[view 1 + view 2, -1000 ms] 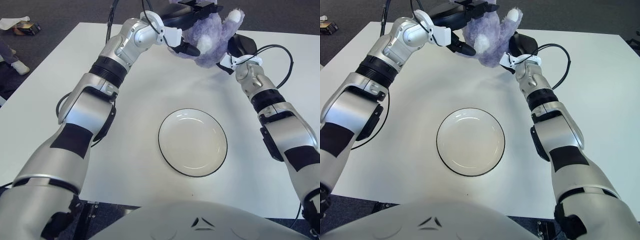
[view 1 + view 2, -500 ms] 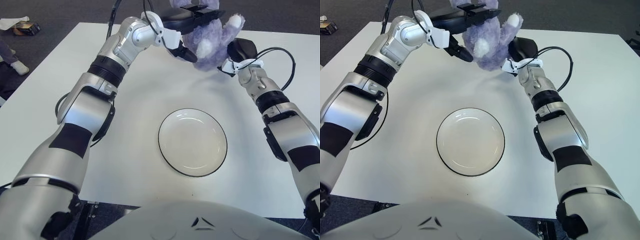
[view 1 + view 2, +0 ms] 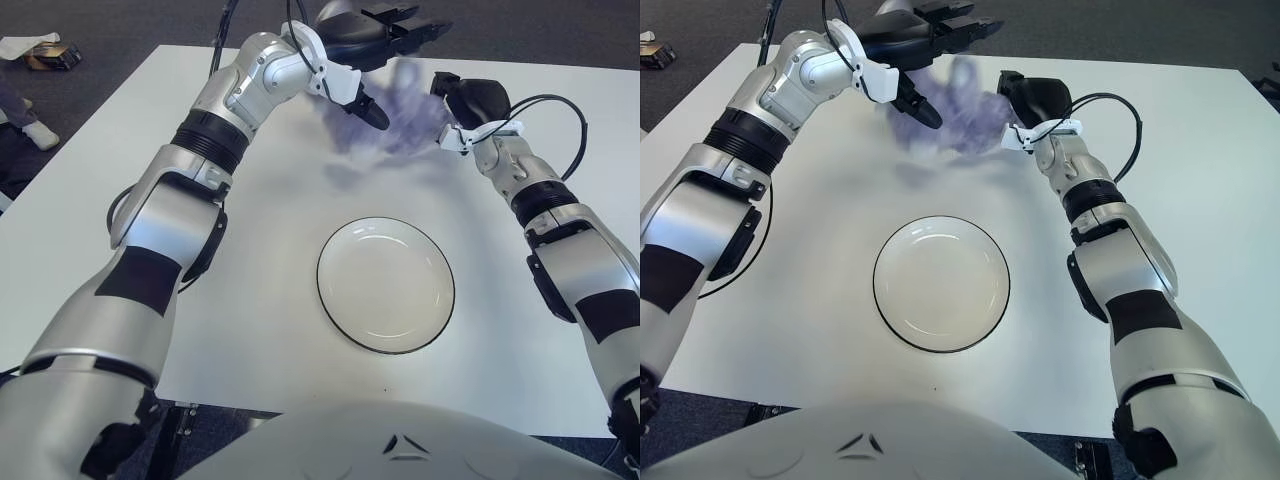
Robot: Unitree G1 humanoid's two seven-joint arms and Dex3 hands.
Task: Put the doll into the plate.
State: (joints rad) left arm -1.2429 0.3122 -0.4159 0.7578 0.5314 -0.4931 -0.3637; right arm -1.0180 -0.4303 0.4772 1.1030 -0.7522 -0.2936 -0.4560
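The purple plush doll (image 3: 392, 118) shows as a blurred smear low over the far part of the white table (image 3: 250, 290), between my two hands. My left hand (image 3: 385, 30) is above it, its fingers spread and off the doll, its thumb (image 3: 368, 108) over the doll's left-middle part. My right hand (image 3: 468, 98) is just right of the doll, close to its edge; whether they touch is unclear. The white plate (image 3: 385, 290) with a dark rim lies nearer to me, with nothing in it.
A black cable (image 3: 572, 112) loops over the table by my right forearm. Another cable (image 3: 122, 205) hangs beside my left arm. Small items (image 3: 42, 52) lie on the dark floor beyond the table's left corner.
The doll has left my left hand's grasp and dropped toward the table. The left fingers have spread. My right hand has shifted slightly down.
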